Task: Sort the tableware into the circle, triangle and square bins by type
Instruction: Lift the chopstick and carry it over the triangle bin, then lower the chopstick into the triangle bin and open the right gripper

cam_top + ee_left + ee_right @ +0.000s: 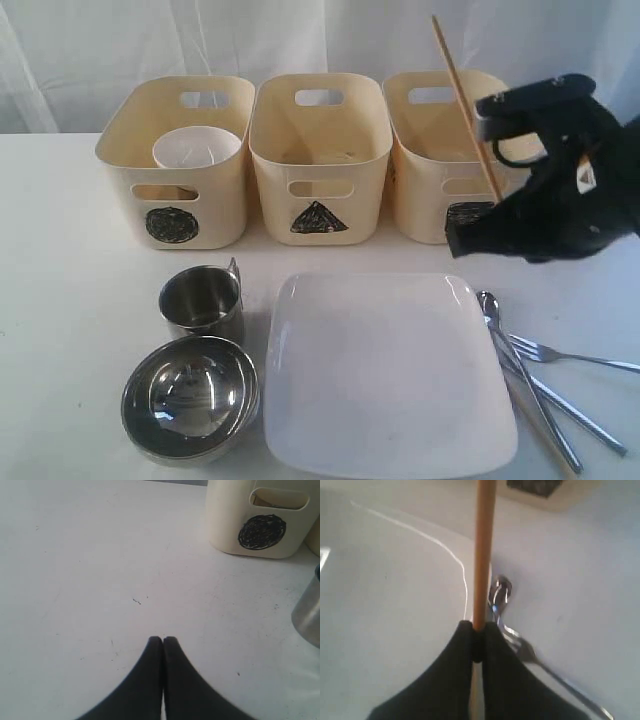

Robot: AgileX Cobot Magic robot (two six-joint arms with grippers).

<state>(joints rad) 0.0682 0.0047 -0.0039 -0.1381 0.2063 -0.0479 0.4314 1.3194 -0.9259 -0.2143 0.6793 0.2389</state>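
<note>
Lying near right, the spoon (487, 303) and fork (528, 348) sit by the plate (380, 380). Above them the right claw (479, 630) pinches one chopstick (462, 100). Next, carry it over the far right bin (420, 190) and let go. The left claw (163, 641) is closed, empty

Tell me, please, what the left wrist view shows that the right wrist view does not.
Only the left wrist view: the circle-marked bin, the edge of a steel mug, and the left fingers shut on nothing. Only the right wrist view: the right fingers gripping a wooden chopstick, with the white plate, a spoon, a fork and the base of a bin with a dark mark beyond. Both: the white table and a pair of dark fingers pressed together.
</note>
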